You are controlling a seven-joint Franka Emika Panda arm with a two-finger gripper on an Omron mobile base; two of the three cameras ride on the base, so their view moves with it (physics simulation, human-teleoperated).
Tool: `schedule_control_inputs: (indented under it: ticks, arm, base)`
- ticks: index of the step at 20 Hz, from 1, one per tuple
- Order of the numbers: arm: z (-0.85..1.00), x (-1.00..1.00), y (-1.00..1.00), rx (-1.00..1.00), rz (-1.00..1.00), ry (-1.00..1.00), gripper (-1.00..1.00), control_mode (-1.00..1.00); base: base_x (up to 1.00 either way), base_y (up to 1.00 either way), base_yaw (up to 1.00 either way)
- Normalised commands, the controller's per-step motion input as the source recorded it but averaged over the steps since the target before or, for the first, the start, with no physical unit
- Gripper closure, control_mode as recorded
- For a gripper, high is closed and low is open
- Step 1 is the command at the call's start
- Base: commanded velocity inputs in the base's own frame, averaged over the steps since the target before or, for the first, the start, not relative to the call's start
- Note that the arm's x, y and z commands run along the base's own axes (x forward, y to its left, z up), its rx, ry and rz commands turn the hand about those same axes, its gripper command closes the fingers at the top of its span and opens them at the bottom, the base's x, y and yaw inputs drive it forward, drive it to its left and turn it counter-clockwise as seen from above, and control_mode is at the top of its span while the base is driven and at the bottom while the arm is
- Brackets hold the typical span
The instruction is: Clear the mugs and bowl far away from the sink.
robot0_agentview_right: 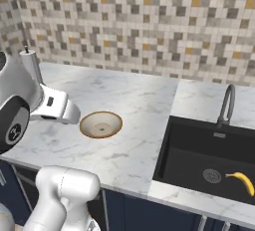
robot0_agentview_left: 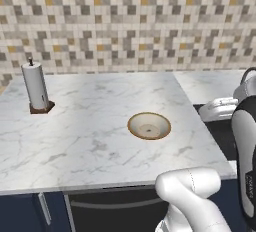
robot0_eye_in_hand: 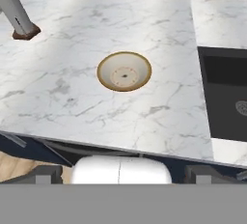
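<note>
Bright, even rendered light, no glare; marble bench (robot0_agentview_left: 90,126) evenly lit with soft faint shadows under the paper towel holder (robot0_agentview_left: 36,88) and bowl (robot0_agentview_left: 149,126). Sink (robot0_agentview_right: 209,155) basin dark but readable. All views slightly soft and low-res, no edge distortion.

My left base view looks forward and down from behind the arm over the counter (robot0_agentview_left: 90,126) to the tiled wall. My right base view faces likewise, taking in the sink (robot0_agentview_right: 209,160). My hand view looks down from the front edge. All share the bowl (robot0_agentview_left: 149,126).
</note>
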Motion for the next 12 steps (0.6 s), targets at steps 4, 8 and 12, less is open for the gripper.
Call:
schedule_control_inputs:
  ticks: [4,8,12]
  arm:
    - [-0.24,0.47,0.0,0.06,0.0,0.07,-1.0,-1.0]
    - [-0.41,0.4,0.0,0.09,-0.02,0.1,-1.0,-1.0]
    - [-0.44,0.48,0.0,0.09,-0.05,0.11,-1.0,-1.0]
  base:
    - [0.0,0.0,0.0]
    - [0.0,0.0,0.0]
    - [0.0,0.0,0.0]
